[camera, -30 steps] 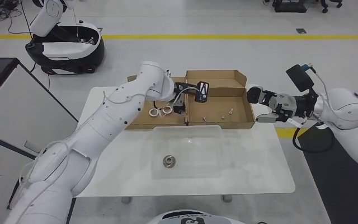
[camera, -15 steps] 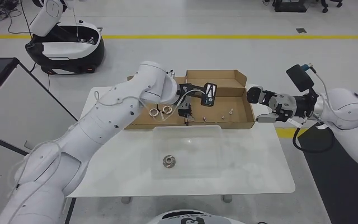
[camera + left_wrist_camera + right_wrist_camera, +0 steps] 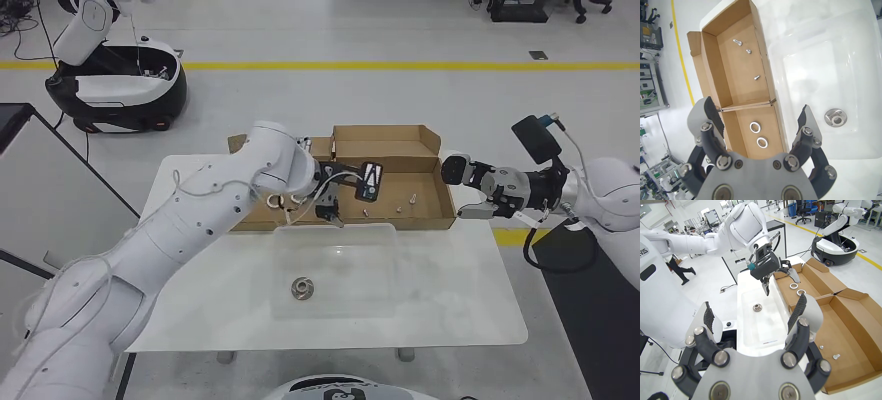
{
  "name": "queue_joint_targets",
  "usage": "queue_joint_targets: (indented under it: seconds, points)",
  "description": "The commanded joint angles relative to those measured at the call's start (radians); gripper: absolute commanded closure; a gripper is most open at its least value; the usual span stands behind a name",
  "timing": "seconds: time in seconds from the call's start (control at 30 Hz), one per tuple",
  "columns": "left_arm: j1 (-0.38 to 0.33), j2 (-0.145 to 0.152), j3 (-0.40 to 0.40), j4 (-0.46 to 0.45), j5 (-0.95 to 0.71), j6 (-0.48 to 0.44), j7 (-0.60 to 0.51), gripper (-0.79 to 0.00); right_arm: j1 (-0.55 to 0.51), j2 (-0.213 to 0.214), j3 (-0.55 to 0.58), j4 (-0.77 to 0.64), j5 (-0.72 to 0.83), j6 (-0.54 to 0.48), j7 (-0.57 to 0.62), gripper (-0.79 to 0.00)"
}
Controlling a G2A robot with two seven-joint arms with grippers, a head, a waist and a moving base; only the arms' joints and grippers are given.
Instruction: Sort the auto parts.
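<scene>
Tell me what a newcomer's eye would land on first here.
The left tool, wide open, hangs above the wall of the cardboard box that faces the white tray, by the compartment holding two rings. A lone flanged metal part lies in the tray. Three bolts lie in the box's other compartment.

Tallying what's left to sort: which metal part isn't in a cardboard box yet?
The flanged hub, lying alone in the clear tray. The two rings and three bolts sit in the box compartments.
</scene>
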Motion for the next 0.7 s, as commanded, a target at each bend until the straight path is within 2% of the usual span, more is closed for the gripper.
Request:
queue_joint_targets:
  seconds: [0.0, 0.27, 0.37, 0.47, 0.67]
  points:
    - [-0.004, 0.015, 0.028, -0.005, -0.017, 0.008, -0.008, -0.785, 0.000, 0.000, 0.000, 0.000, 0.000, 0.000, 0.000, -0.785]
    - [-0.051, 0.092, 0.153, -0.071, -0.170, 0.077, -0.076, -0.785, 0.000, 0.000, 0.000, 0.000, 0.000, 0.000, 0.000, -0.785]
    - [-0.078, 0.123, 0.203, -0.106, -0.262, 0.129, -0.128, -0.785, 0.000, 0.000, 0.000, 0.000, 0.000, 0.000, 0.000, -0.785]
    - [-0.115, 0.152, 0.265, -0.152, -0.364, 0.221, -0.220, -0.785, 0.000, 0.000, 0.000, 0.000, 0.000, 0.000, 0.000, -0.785]
    - [-0.181, 0.190, 0.361, -0.238, -0.523, 0.329, -0.329, -0.785, 0.000, 0.000, 0.000, 0.000, 0.000, 0.000, 0.000, -0.785]
